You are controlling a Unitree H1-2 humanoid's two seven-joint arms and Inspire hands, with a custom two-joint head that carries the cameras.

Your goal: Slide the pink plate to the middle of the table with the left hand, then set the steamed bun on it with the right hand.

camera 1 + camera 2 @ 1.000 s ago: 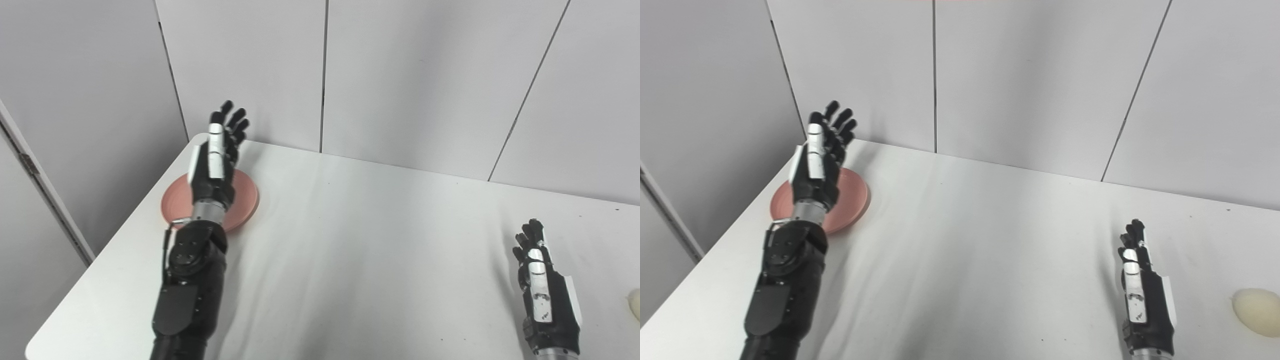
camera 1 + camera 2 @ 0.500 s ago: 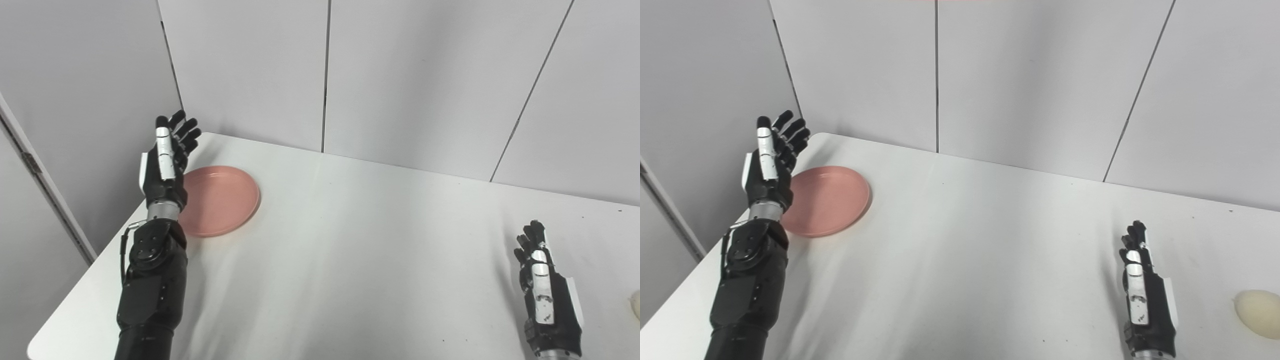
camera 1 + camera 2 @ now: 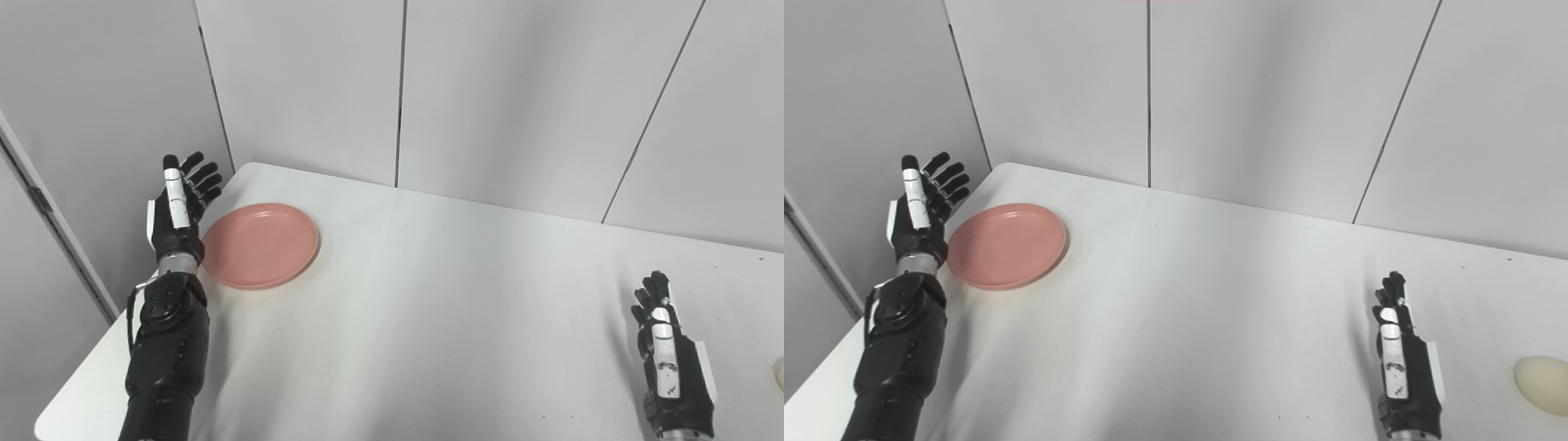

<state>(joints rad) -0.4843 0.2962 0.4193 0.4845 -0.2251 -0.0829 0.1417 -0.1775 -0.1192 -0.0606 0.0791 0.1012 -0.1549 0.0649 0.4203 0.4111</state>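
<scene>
Fingers (image 3: pixel 193 177) of the left hand (image 3: pixel 174 214) are spread and point upward, palm turned toward the plate (image 3: pixel 262 245), holding nothing. This hand stands at the left of the frame, raised over the surface's (image 3: pixel 429 306) left edge, just beside the plate's left rim; whether it touches the rim cannot be told. Its black forearm rises from the bottom left corner.

The plate is pink, round and shallow, lying flat on the white surface in the left part of the frame, near the far left corner.

The right hand (image 3: pixel 1402 361) is at the lower right of the frame, low over the surface, fingers extended and close together, pointing away from the camera, with nothing in it. Whether it rests on the surface cannot be told.

The bun (image 3: pixel 1542 384), pale cream and smooth, sits on the surface at the right edge of the frame, to the right of the right hand and apart from it, far from the plate.

Grey wall panels (image 3: pixel 490 92) stand behind the surface.
</scene>
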